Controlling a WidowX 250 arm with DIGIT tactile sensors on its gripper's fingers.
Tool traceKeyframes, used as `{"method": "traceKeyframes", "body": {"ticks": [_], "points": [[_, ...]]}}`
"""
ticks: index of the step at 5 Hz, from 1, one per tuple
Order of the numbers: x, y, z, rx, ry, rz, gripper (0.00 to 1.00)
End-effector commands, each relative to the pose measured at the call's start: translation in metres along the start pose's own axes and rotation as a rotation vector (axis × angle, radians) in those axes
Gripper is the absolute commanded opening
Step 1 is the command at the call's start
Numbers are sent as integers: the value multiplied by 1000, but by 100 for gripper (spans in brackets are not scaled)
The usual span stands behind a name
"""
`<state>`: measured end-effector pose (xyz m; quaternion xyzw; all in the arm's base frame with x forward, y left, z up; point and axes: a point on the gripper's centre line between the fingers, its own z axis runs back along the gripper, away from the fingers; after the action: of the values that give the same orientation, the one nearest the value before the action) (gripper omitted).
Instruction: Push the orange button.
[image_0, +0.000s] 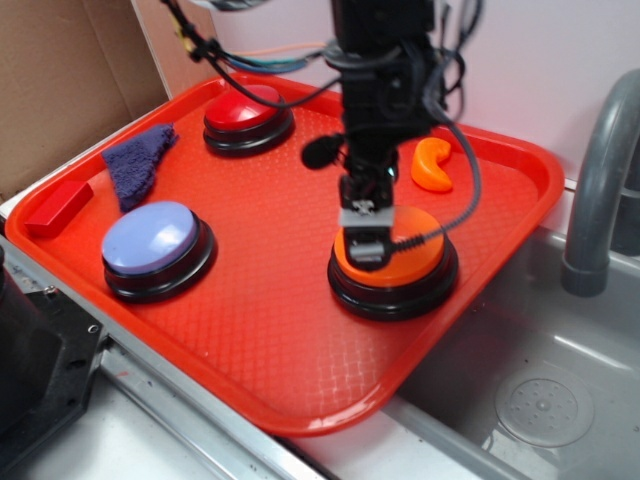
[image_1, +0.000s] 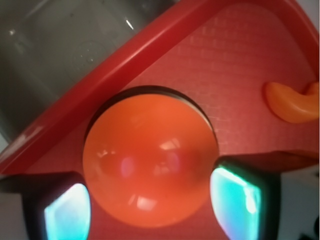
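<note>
Now directly above the orange button (image_0: 395, 262), gripper (image_0: 366, 248) pointing straight down at the dome's near-left part. Fingers (image_1: 67, 212) spread wide in the wrist view, one on each side of the dome, holding nothing. Button sits on the red tray (image_0: 270, 340), toward the right front, just in front of the small orange curved piece (image_0: 433, 165) (not the target). Contact with the dome looks made or very close; cannot tell whether pressed down. Next move, as a judgement: straight down, no sideways shift needed. Red button (image_0: 246, 115) and blue button (image_0: 155, 245) well apart.
</note>
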<state>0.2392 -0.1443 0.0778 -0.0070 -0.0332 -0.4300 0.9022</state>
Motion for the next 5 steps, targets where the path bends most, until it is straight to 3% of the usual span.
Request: {"method": "traceKeyframes", "body": {"ticks": [1, 5], "points": [[1, -8, 35, 36, -70, 9, 100], [-2, -16, 54, 47, -92, 28, 100]]}}
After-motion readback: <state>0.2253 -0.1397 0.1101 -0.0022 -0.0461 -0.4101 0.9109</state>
